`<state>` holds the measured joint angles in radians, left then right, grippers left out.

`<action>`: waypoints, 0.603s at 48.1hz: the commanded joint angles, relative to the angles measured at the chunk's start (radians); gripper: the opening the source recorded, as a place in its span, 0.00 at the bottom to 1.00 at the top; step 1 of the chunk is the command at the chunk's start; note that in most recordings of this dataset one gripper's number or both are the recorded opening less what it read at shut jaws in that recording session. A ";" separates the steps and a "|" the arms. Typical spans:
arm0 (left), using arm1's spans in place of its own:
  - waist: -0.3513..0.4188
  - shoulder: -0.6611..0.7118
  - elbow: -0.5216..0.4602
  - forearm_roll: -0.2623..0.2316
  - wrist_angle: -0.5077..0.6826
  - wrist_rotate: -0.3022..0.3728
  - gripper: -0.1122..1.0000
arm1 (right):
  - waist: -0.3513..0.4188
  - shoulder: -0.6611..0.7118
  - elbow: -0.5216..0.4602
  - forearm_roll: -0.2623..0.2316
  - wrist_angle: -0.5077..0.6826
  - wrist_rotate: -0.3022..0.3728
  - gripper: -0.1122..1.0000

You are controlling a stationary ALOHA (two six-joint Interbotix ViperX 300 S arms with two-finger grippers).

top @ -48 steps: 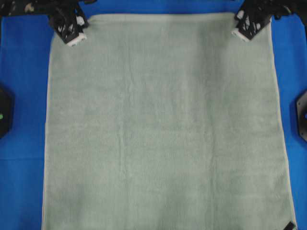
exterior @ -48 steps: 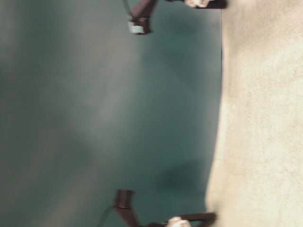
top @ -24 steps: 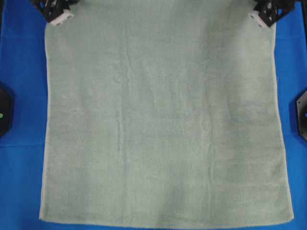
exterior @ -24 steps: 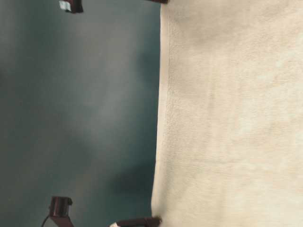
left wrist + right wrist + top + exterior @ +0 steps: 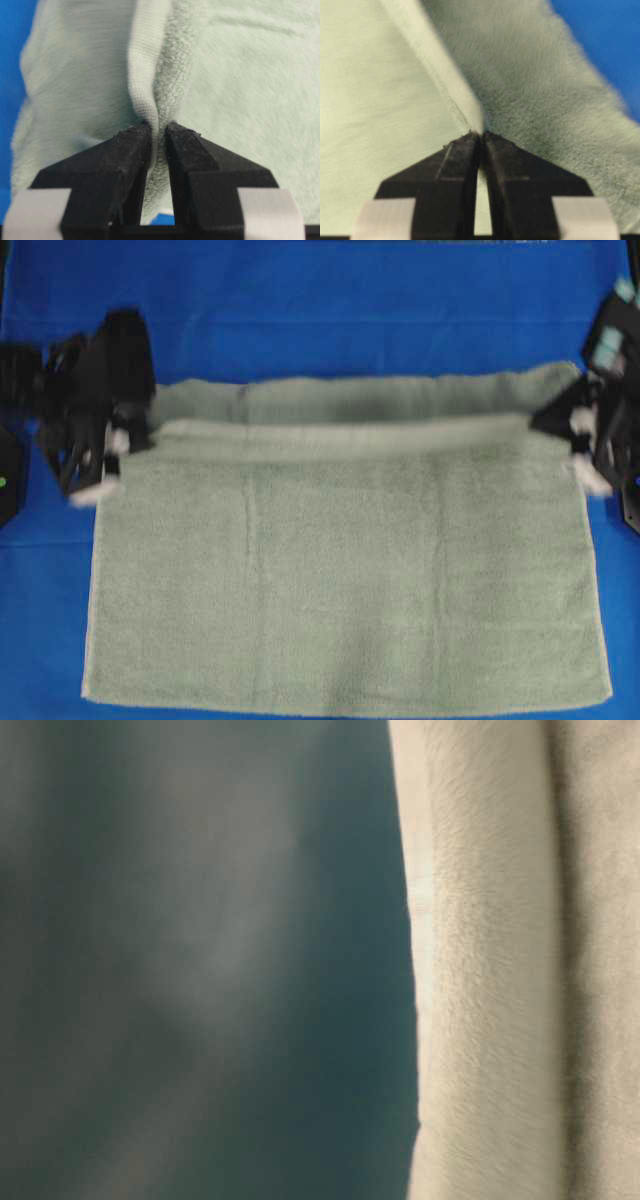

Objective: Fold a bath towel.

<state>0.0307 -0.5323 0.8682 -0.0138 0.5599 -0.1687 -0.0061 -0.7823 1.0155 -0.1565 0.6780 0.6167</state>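
Both grippers, which half a second ago sat at the far corners of a towel spread flat, now stand about halfway down it, with the hemmed edge carried along and a doubled band of cloth behind them. From my remote station I read the left gripper [image 5: 159, 131] as pinched shut on the bath towel [image 5: 340, 580]: in the left wrist view the flat hem rises straight out of the narrow slit between its black fingers [image 5: 131, 150]. The right gripper [image 5: 481, 136] is likewise pressed together on the hem, its jaws all but meeting on the pale border strip.

Moving outward, in the overhead view the left gripper [image 5: 112, 445] holds the towel's left corner and the right gripper [image 5: 575, 435] its right corner, with the lifted hem stretched fairly straight between them. Behind that hem a darker strip of towel shows the fold line forming. The near portion of the towel lies flat on the blue cloth surface [image 5: 320, 310], its near edge close to the bottom of the view. The table-level view shows terry pile close up only on its right side, beside a blurred dark background.

I judge the first lengthwise fold to be in progress and roughly half travelled. The next move calls for carrying both corners evenly toward the near edge, keeping tension equal, then lowering and aligning hem on hem before release.
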 commanded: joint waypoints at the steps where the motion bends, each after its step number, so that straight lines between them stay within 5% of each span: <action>1: -0.129 0.002 0.011 0.000 -0.040 -0.103 0.19 | 0.158 0.014 0.005 -0.002 -0.006 0.087 0.14; 16: -0.535 0.158 0.049 0.003 -0.268 -0.437 0.19 | 0.560 0.247 -0.014 -0.020 -0.160 0.434 0.14; 29: -0.746 0.331 -0.087 0.003 -0.293 -0.512 0.19 | 0.781 0.541 -0.184 -0.029 -0.245 0.594 0.14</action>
<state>-0.6657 -0.2286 0.8391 -0.0123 0.2730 -0.6750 0.7194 -0.3099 0.9081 -0.1841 0.4495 1.1888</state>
